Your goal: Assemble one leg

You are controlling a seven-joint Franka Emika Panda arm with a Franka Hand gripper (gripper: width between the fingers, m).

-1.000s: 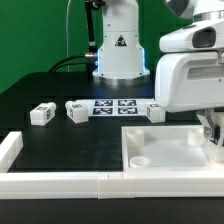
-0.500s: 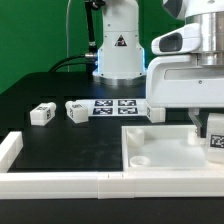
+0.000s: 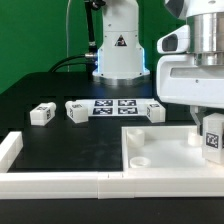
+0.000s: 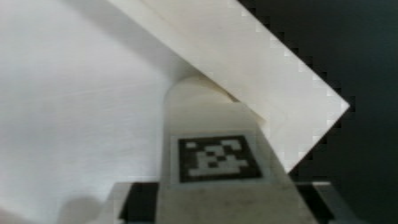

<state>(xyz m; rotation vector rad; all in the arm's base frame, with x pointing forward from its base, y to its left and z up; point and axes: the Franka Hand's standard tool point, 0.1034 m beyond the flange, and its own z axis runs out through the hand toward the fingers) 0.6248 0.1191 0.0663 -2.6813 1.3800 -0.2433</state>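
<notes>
While the tool [image 3: 210, 122] hangs over the tray [image 3: 160, 152] on the exterior view's right, it grips a leg [image 3: 213, 143] from both sides. The leg stands upright, and its tag shows in the wrist view. I cannot tell if it touches the tray. Three other legs [image 3: 42, 114] lie on the table [image 3: 60, 142], near the marker board [image 3: 115, 105].

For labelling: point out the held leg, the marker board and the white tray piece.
held leg [image 3: 212, 138]: exterior view, its tagged face.
marker board [image 3: 113, 105]: exterior view, its middle tags.
white tray piece [image 3: 168, 150]: exterior view, bare floor inside the rim.
</notes>
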